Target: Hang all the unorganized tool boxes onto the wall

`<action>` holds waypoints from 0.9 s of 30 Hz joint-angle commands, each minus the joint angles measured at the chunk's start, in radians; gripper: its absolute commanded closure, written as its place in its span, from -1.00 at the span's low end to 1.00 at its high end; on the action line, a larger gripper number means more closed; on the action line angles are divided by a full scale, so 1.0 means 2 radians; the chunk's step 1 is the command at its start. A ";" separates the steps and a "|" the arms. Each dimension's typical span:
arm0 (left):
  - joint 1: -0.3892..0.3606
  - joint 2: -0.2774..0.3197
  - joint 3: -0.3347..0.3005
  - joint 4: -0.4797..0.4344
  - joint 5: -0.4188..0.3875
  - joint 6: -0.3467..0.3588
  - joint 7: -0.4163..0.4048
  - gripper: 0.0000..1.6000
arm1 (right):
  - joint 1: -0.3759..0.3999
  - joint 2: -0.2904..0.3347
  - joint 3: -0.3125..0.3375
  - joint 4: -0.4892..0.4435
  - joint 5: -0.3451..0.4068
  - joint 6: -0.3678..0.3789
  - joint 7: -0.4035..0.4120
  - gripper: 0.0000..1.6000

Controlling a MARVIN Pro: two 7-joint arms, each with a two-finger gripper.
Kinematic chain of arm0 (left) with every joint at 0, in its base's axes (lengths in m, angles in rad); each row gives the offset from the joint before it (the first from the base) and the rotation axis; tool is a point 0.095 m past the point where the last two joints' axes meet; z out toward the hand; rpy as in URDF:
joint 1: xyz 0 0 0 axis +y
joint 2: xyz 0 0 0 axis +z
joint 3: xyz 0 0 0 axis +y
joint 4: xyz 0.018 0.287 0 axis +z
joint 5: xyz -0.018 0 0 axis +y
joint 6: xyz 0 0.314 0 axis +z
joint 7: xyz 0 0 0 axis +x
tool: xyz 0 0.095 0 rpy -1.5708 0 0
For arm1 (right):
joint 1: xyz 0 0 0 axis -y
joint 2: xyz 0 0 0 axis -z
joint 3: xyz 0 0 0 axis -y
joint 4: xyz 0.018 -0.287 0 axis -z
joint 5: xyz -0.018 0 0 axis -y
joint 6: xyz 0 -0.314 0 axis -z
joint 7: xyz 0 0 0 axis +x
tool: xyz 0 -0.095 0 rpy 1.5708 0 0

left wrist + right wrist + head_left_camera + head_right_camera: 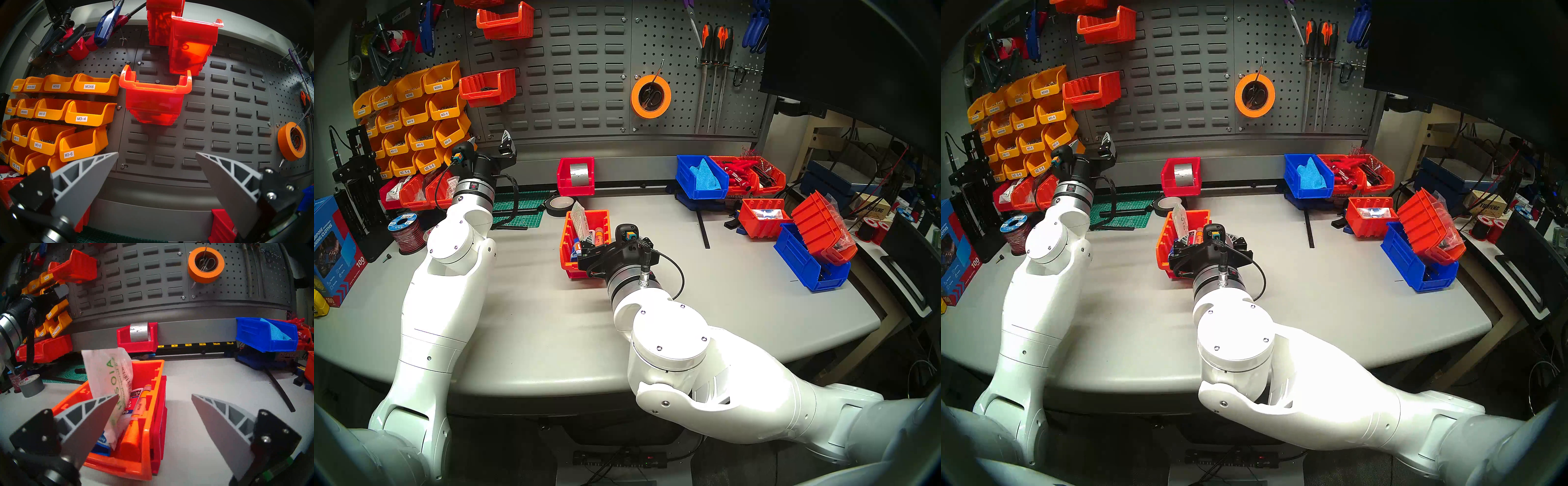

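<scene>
The wall (585, 68) fills 12 o'clock; the orange tool box (119, 463) sits mid-table on a red bin (161, 412), probably stiff, light, with loose contents, best pinched at its right wall. The right gripper (155, 396) straddles that wall, jaws apart; the left gripper (157, 153) gapes empty. The head and wrist views reveal the packet (108, 375) and glue tubes (141, 400).

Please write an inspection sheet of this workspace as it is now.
Surface: grey table, mostly bare in front.
Job's things: long orange ribbed bin holding white-green packet, beside a red bin; louvred grey wall carries orange bins.
Clutter: blue bins, grey tape roll.
End effectors: left end effector open, empty; right end effector open, above the orange bin.
Cables: black cable on right wrist.
Surroundings: monitor at right.
</scene>
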 commanded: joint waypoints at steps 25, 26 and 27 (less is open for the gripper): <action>-0.005 0.000 -0.001 -0.005 -0.001 0.000 0.000 -1.00 | 0.008 -0.002 -0.008 0.019 -0.005 -0.023 0.004 0.18; -0.005 0.000 -0.001 -0.005 -0.001 0.000 0.000 -1.00 | 0.008 -0.001 -0.008 0.019 -0.005 -0.024 0.005 0.35; -0.005 0.000 -0.001 -0.005 -0.001 0.000 0.000 -1.00 | 0.009 -0.001 -0.007 0.020 -0.005 -0.025 0.007 0.43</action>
